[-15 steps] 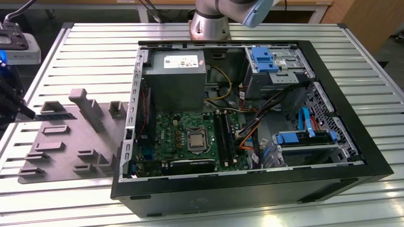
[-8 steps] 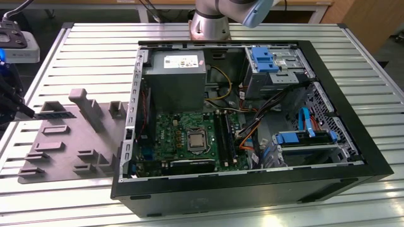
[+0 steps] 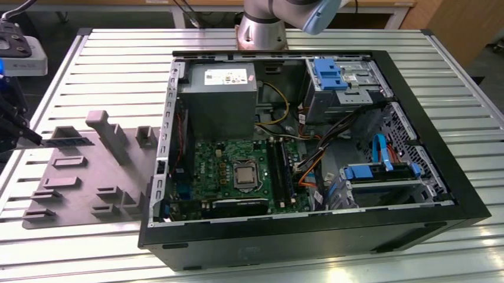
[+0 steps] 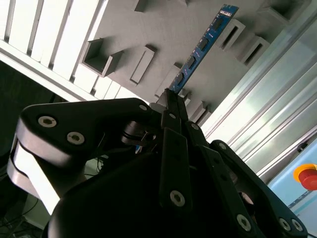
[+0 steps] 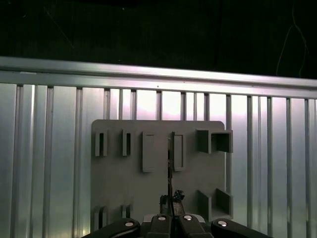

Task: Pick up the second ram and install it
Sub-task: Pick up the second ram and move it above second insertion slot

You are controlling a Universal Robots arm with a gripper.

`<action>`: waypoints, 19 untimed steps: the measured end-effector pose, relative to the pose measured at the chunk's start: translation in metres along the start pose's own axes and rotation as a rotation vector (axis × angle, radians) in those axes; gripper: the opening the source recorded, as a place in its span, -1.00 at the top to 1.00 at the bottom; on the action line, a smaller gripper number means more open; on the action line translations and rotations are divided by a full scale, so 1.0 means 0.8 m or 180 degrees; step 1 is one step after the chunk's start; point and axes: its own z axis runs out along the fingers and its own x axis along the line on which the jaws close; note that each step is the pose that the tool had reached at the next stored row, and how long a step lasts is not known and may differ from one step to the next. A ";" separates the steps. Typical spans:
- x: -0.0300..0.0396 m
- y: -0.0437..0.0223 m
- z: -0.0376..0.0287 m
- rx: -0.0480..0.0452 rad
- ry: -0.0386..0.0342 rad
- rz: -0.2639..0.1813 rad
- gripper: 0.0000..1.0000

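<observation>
In the second wrist view my gripper (image 4: 171, 98) is shut on one end of the second ram (image 4: 200, 47), a thin blue stick with dark chips that juts out over the grey plastic tray (image 4: 163, 25). The first wrist view has the ram (image 5: 170, 166) edge-on as a thin dark line above the tray (image 5: 124, 183), rising from my gripper (image 5: 171, 201). In the exterior view my gripper (image 3: 30, 137) hangs at the far left over the tray (image 3: 79, 177), well apart from the open computer case (image 3: 441, 194). The black memory slots (image 3: 281, 171) lie on the green motherboard (image 3: 216, 165).
Inside the case are a grey power supply (image 3: 216, 97), blue drive brackets (image 3: 331, 73), a CPU socket (image 3: 245, 175) and loose orange and yellow cables (image 3: 311, 168). The tray carries raised blocks (image 3: 110, 132). The slatted metal table (image 3: 110, 65) surrounds both. A red button (image 4: 307, 176) sits beyond the table.
</observation>
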 end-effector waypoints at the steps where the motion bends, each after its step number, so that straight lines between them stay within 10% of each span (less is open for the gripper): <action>1: -0.0001 0.0001 -0.0005 0.0000 -0.0002 0.0000 0.76; 19: -0.0015 0.0007 -0.0078 0.0004 -0.0040 -0.0002 0.76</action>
